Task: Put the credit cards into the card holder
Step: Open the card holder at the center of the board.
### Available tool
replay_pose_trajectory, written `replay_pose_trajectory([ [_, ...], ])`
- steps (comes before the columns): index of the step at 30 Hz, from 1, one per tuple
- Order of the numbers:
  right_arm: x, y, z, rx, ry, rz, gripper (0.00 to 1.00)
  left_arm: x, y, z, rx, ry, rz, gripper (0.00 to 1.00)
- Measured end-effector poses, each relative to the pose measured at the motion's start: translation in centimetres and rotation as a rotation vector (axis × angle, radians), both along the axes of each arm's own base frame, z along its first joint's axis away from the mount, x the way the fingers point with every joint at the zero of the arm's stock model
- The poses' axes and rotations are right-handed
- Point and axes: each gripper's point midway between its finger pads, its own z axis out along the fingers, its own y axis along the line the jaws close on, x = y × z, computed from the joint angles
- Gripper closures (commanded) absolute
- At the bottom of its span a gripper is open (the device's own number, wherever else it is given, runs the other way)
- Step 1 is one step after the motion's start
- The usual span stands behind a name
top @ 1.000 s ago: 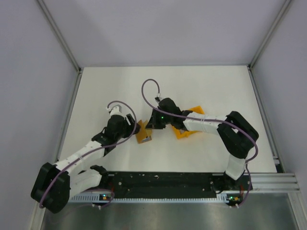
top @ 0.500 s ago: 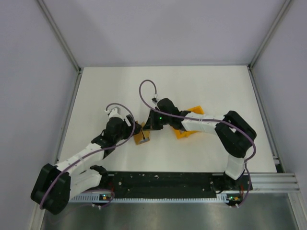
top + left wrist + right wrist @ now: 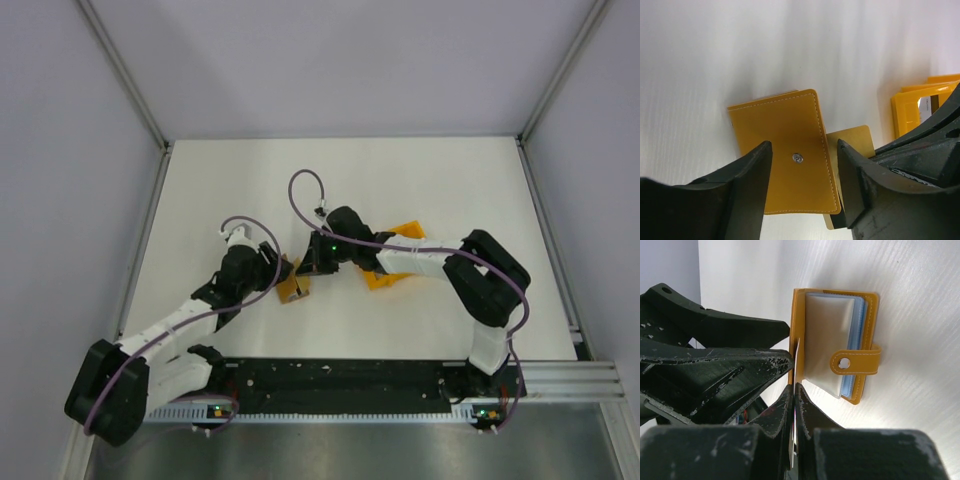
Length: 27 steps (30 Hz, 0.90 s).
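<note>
The orange card holder [image 3: 835, 320] stands open on the white table, its clear pockets facing my right gripper. A light blue card [image 3: 860, 335] sits inside the pockets, under the strap [image 3: 855, 361]. In the left wrist view its orange cover [image 3: 785, 150] with a metal snap stands between my left gripper's [image 3: 804, 148] open fingers. My right gripper [image 3: 794, 387] is shut on a thin card seen edge-on, its end at the holder's left edge. That card [image 3: 852, 141] looks tan behind the cover. In the top view the holder [image 3: 293, 288] is between both grippers.
A yellow-orange tray [image 3: 392, 272] lies just right of the holder, partly under my right arm; it also shows in the left wrist view [image 3: 920, 107]. White walls and metal rails border the table on all sides.
My right gripper has moved left with the card, up to the card holder. The holder and my left gripper have shifted slightly left and down.
</note>
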Motion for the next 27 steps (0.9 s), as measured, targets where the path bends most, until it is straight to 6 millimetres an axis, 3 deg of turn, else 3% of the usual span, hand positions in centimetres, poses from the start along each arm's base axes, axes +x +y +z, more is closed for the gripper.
replay_pose_trajectory([
  [2,-0.1,0.0,0.0,0.002,0.005,0.003,1.00,0.0,0.0,-0.2,0.002,0.004,0.001,0.53],
  [7,-0.2,0.2,0.1,0.012,0.011,0.008,1.00,0.1,0.1,-0.2,0.004,0.003,0.002,0.60],
  [10,-0.3,0.2,0.2,0.016,0.013,0.012,1.00,0.2,0.1,-0.2,0.005,0.002,0.001,0.73],
  [13,-0.4,0.3,0.2,0.021,0.016,0.020,1.00,0.2,0.1,-0.3,0.008,0.001,0.001,0.76],
  [14,-0.4,0.3,0.3,0.023,0.017,0.023,1.00,0.2,0.1,-0.2,0.007,0.000,-0.001,0.75],
  [16,-0.5,0.4,0.4,0.029,0.019,0.026,1.00,0.2,0.1,-0.2,0.007,-0.002,-0.001,0.58],
  [20,-0.6,0.7,-0.2,0.035,0.039,0.032,1.00,0.4,0.4,-0.3,0.017,-0.005,0.010,0.39],
  [27,-0.8,1.3,-0.9,0.064,0.073,0.047,1.00,0.0,0.9,-0.1,0.027,-0.006,0.023,0.26],
])
